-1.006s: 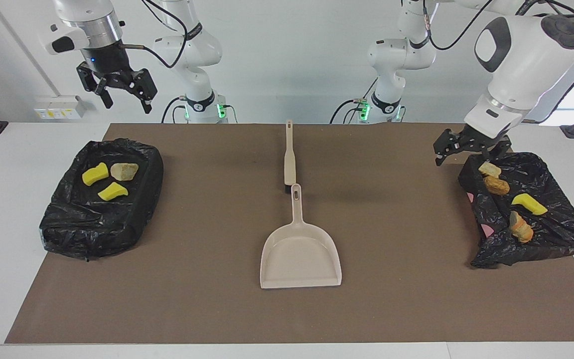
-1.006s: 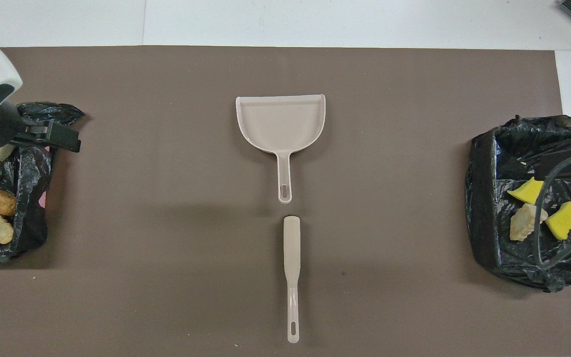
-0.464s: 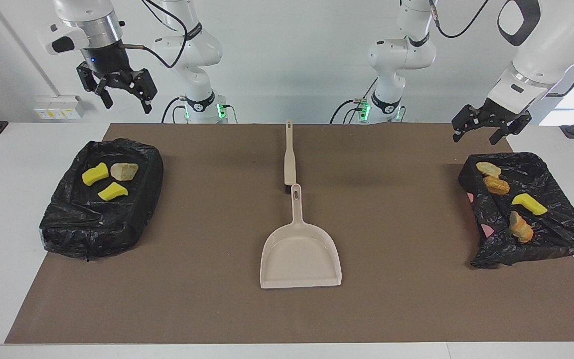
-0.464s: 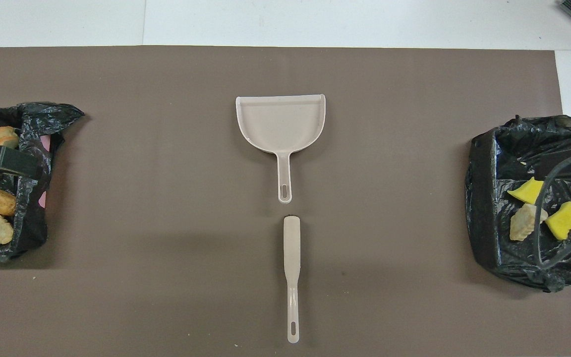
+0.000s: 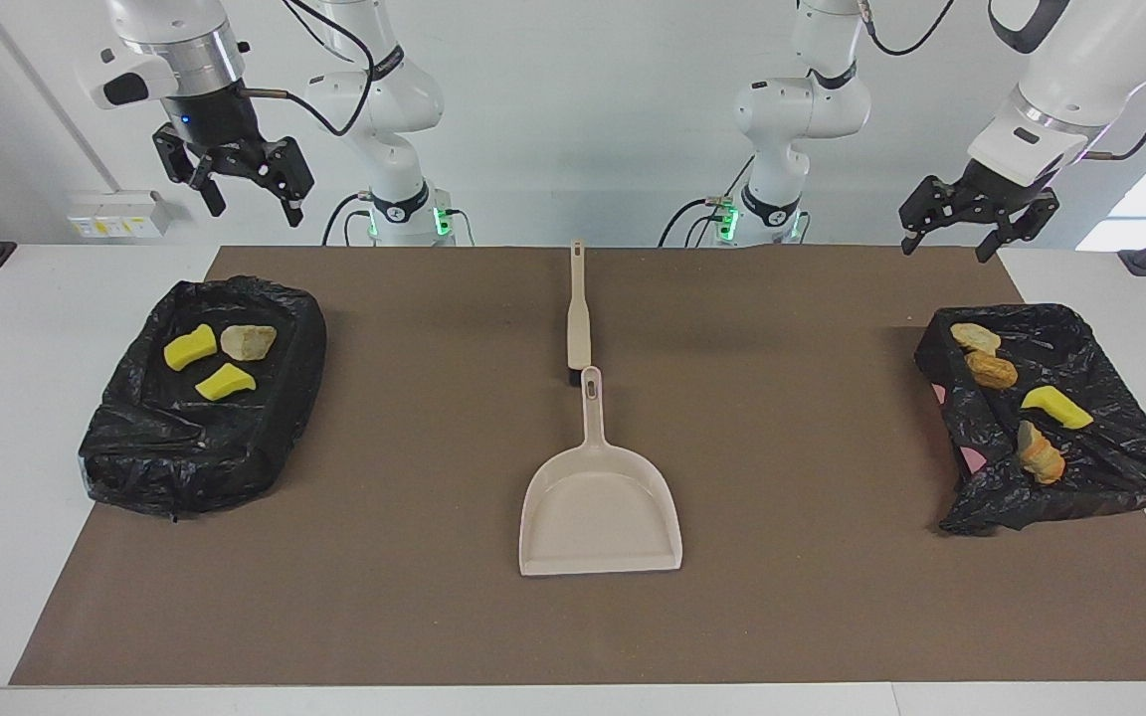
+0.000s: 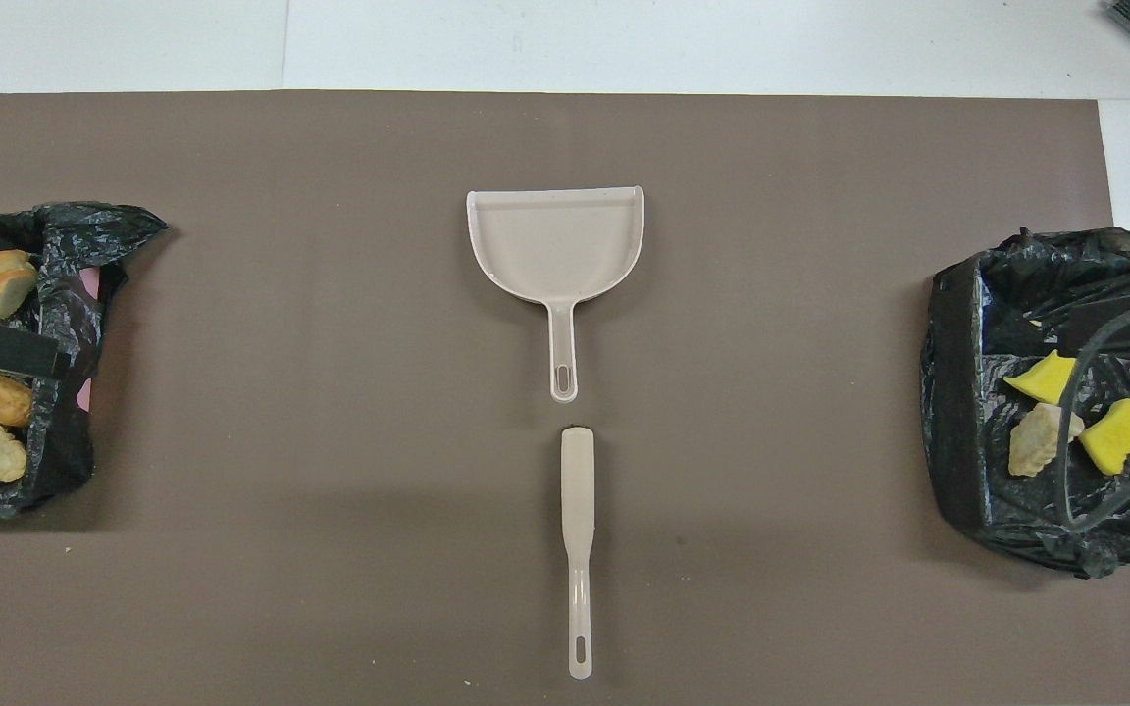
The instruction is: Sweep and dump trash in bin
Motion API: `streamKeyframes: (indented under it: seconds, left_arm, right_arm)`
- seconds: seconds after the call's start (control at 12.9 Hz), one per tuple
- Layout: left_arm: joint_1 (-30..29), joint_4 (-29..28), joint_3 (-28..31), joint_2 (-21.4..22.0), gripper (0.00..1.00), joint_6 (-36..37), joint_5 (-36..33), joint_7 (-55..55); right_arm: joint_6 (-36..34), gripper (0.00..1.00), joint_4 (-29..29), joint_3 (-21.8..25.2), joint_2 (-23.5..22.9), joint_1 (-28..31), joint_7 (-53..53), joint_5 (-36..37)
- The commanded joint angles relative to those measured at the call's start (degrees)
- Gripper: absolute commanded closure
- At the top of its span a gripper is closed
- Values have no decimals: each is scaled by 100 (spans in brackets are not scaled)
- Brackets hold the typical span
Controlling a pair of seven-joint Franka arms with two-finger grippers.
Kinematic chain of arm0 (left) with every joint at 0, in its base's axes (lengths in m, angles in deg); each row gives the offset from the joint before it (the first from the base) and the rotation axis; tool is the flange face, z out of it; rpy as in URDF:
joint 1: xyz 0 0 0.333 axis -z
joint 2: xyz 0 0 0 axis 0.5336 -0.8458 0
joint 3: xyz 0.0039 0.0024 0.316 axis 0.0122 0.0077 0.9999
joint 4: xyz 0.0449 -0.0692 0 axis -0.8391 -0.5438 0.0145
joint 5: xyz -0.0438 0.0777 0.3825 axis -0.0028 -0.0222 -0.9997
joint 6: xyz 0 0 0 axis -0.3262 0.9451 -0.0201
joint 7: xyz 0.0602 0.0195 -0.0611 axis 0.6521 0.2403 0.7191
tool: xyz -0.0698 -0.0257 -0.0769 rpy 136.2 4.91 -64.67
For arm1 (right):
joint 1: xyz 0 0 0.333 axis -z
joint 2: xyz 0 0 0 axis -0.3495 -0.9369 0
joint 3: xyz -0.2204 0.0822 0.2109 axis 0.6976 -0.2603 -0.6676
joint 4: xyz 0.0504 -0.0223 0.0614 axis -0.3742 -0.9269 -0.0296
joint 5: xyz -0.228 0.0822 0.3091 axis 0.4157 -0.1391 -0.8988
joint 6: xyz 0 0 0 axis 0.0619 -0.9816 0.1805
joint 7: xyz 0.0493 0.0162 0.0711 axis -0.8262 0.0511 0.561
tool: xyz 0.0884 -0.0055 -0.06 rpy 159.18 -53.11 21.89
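The trash lies in two bins lined with black bags. The bin (image 5: 185,467) at the right arm's end holds two yellow sponge pieces (image 5: 190,346) and a tan lump (image 5: 248,341). The bin (image 5: 1080,487) at the left arm's end holds tan bread-like lumps (image 5: 991,370) and a yellow piece (image 5: 1056,407). My left gripper (image 5: 946,244) hangs open and empty above that bin; one of its fingers (image 6: 6,345) shows from overhead. My right gripper (image 5: 253,204) waits open, high over the table edge by its own bin (image 6: 957,471).
A beige dustpan (image 5: 600,507) lies mid-table on the brown mat (image 5: 414,557), handle toward the robots. A beige brush (image 5: 579,318) lies in line with it, nearer the robots. From overhead they are the dustpan (image 6: 555,240) and the brush (image 6: 578,510). A cable (image 6: 1080,392) crosses the right-end bin.
My left gripper has risen from the edge of its bin and drawn back toward the robots. The right arm, the trash, the dustpan and the brush have not moved.
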Motion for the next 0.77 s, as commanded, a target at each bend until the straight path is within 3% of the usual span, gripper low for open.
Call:
streamKeyframes:
  seconds: [0.0, 0.7]
  left_arm:
    - [82, -37, 23, 67, 0, 108, -94, -53]
    - [82, 7, 23, 58, 0, 116, -102, -53]
  right_arm:
    - [13, 0, -48, -12, 34, 55, 109, -37]
    - [4, 0, -48, -12, 34, 55, 109, -37]
